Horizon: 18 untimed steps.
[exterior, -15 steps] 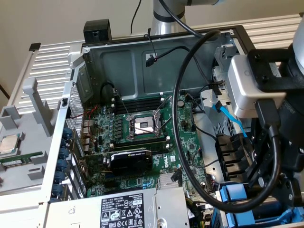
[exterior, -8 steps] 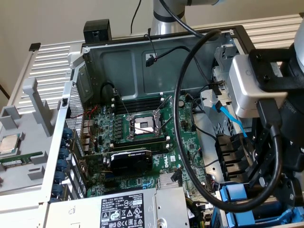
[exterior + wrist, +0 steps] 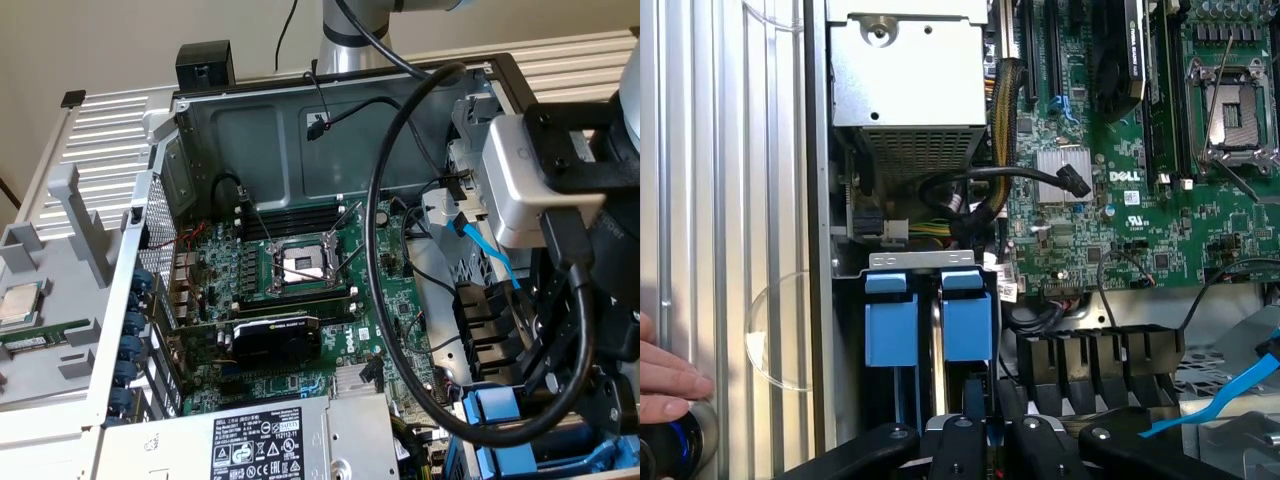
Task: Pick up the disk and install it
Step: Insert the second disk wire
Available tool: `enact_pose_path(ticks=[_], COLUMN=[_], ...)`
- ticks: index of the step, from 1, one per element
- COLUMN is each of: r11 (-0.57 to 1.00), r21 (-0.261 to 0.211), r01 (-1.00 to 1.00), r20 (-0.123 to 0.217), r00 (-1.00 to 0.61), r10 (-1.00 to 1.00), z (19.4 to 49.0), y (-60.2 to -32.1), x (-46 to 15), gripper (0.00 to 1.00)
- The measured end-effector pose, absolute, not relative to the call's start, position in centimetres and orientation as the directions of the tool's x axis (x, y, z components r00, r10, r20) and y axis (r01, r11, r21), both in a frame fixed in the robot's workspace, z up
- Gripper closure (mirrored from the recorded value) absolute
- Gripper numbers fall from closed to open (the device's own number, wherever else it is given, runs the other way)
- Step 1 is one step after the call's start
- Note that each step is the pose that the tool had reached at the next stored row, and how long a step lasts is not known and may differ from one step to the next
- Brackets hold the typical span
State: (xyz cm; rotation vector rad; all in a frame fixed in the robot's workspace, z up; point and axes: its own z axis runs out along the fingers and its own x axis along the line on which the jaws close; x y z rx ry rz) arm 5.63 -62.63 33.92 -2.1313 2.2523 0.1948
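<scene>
Exterior view: arm and wrist camera (image 3: 535, 175) fill the near right, over the case's drive bay (image 3: 500, 425) at the lower right. Blue carriers sit in that bay; a black cable (image 3: 385, 250) loops across the motherboard (image 3: 300, 290).

Wrist view: gripper (image 3: 975, 430) appears nearly closed on the top edge of the disk (image 3: 968, 325), which stands in the bay beside another carrier (image 3: 890, 325). A hand (image 3: 665, 380) rests at the case edge.

Risks: a tilted disk could jam in its slot; cables could snag; the hand is near.
</scene>
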Motion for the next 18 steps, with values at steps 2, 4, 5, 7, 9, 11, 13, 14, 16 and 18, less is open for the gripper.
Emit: enact_pose_path(ticks=[2, 4, 5, 7, 9, 11, 13, 14, 16, 18], r11=[0.052, 0.052, 0.052, 0.052, 0.052, 0.053, 0.053, 0.053, 0.053, 0.053], r21=[0.067, 0.067, 0.067, 0.067, 0.067, 0.067, 0.067, 0.067, 0.067, 0.067], r01=[-0.996, -0.996, -0.996, -0.996, -0.996, -0.996, -0.996, -0.996, -0.996, -0.996], r20=[-0.111, -0.111, -0.111, -0.111, -0.111, -0.111, -0.111, -0.111, -0.111, -0.111], r00=[-0.059, -0.059, -0.059, -0.06, -0.06, -0.06, -0.06, -0.06, -0.06, -0.061], r10=[-0.992, -0.992, -0.992, -0.992, -0.992, -0.992, -0.992, -0.992, -0.992, -0.992], z=[33.91, 33.91, 33.91, 33.91, 33.89, 33.85, 33.8, 33.77, 33.7, 33.64], y=[-62.63, -62.63, -62.63, -62.63, -62.62, -62.63, -62.63, -62.63, -62.63, -62.63], x=[5.63, 5.63, 5.63, 5.63, 5.63, 5.63, 5.63, 5.63, 5.63, 5.63], gripper=[0.84, 0.84, 0.84, 0.84, 0.84, 0.84, 0.84, 0.84, 0.84, 0.84])
